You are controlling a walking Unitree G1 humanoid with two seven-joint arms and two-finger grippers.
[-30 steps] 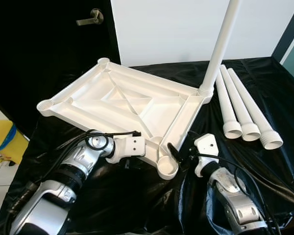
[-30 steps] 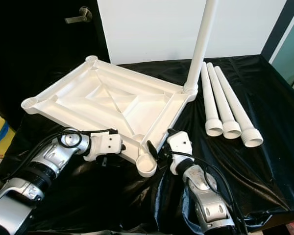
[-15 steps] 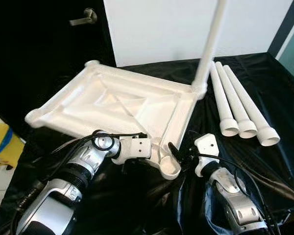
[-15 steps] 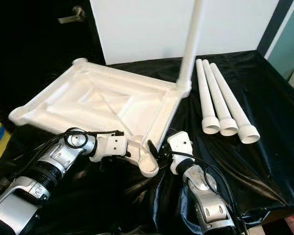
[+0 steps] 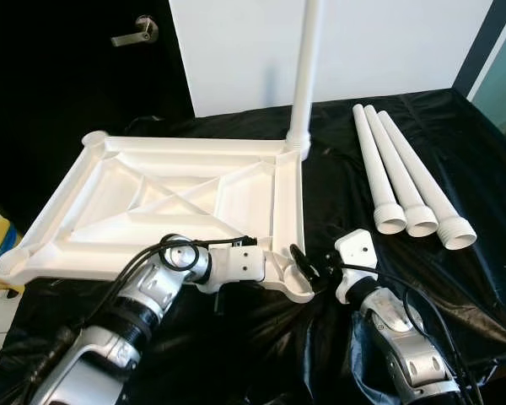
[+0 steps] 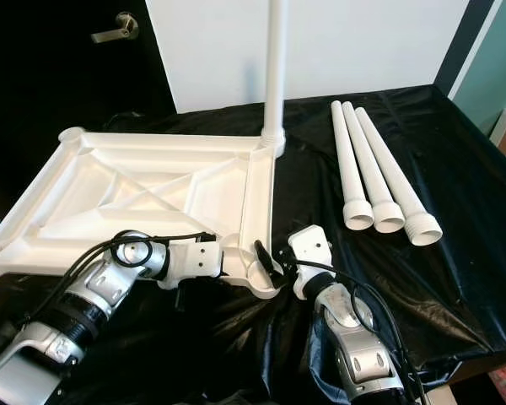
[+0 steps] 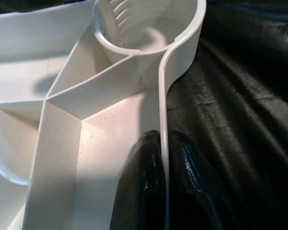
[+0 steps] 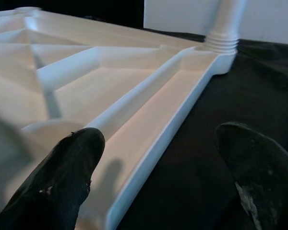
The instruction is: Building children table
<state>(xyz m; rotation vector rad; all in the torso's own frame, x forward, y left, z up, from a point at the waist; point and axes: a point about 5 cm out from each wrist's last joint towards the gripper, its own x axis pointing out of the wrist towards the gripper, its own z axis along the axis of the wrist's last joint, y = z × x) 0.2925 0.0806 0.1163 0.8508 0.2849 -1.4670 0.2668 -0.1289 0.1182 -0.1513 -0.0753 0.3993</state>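
Upturned white tabletop (image 5: 177,198), one leg (image 5: 306,76) fitted. Left gripper (image 7: 162,158) jaws pinch its near rim; right gripper (image 8: 163,158) jaws open, empty. Next, likely fetch a loose leg (image 5: 409,181).

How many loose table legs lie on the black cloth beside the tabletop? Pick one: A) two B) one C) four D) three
D: three loose legs lie side by side on the black cloth, right of the upturned tabletop, where a fourth leg stands in a corner socket.
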